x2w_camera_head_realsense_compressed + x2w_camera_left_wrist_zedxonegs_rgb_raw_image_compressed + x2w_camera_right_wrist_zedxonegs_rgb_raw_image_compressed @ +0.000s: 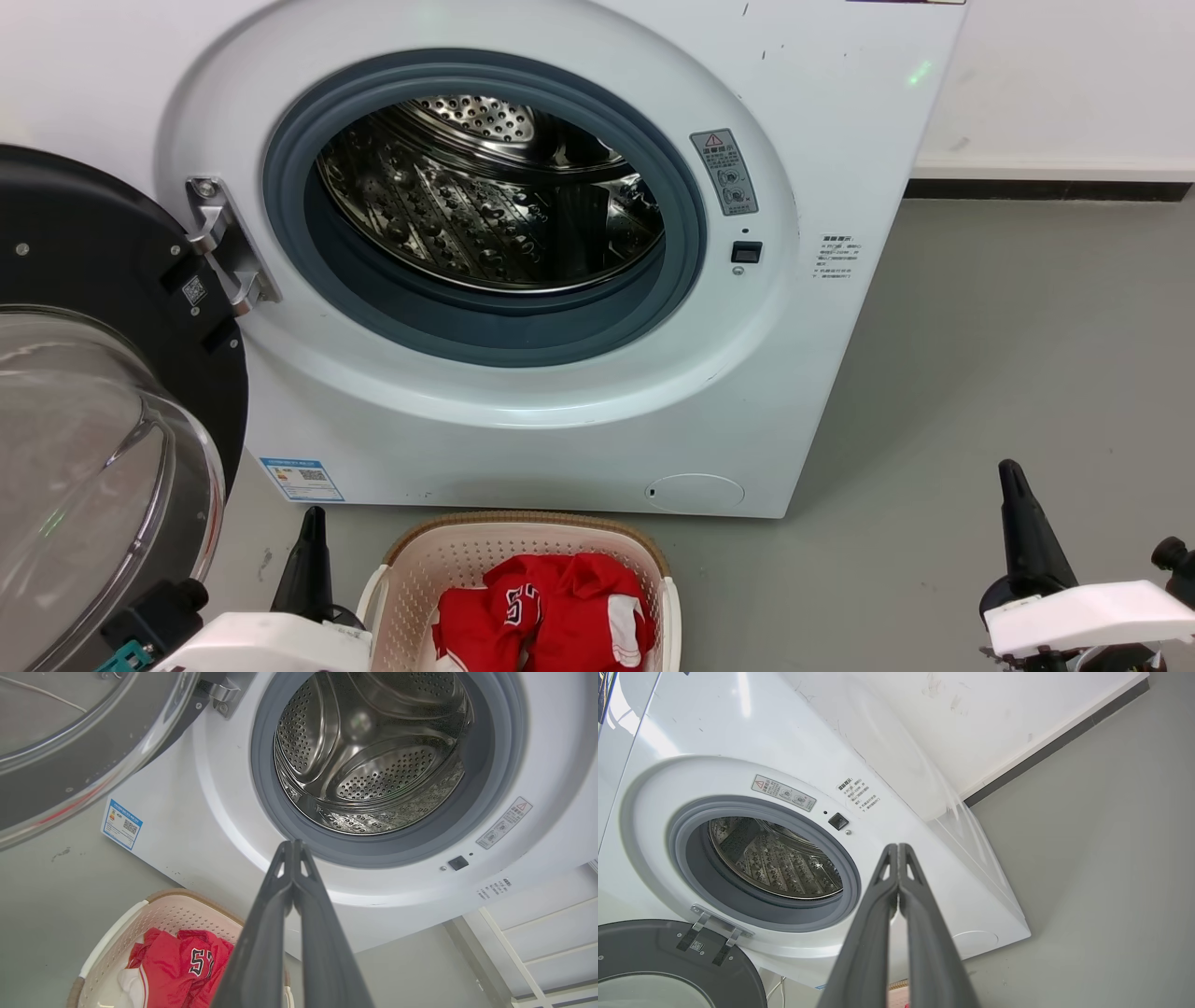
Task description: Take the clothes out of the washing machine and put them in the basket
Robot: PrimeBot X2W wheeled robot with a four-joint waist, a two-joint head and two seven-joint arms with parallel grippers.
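The white washing machine (523,411) stands in front of me with its door swung open to the left, and its steel drum (495,201) shows bare metal inside. Red clothes (546,611) with white trim and a black number lie bunched in the cream basket (420,560) on the floor below the door opening. My left gripper (313,523) is shut and empty, just left of the basket. My right gripper (1010,471) is shut and empty at the lower right, over bare floor. The left wrist view shows the clothes (177,961), the basket (112,938) and the drum (373,751).
The open glass door (103,448) bulges out at the left, close to my left arm. Grey floor (1008,355) stretches to the right of the machine up to a white wall with a dark skirting strip (1046,189). A white rack (537,942) stands beside the machine.
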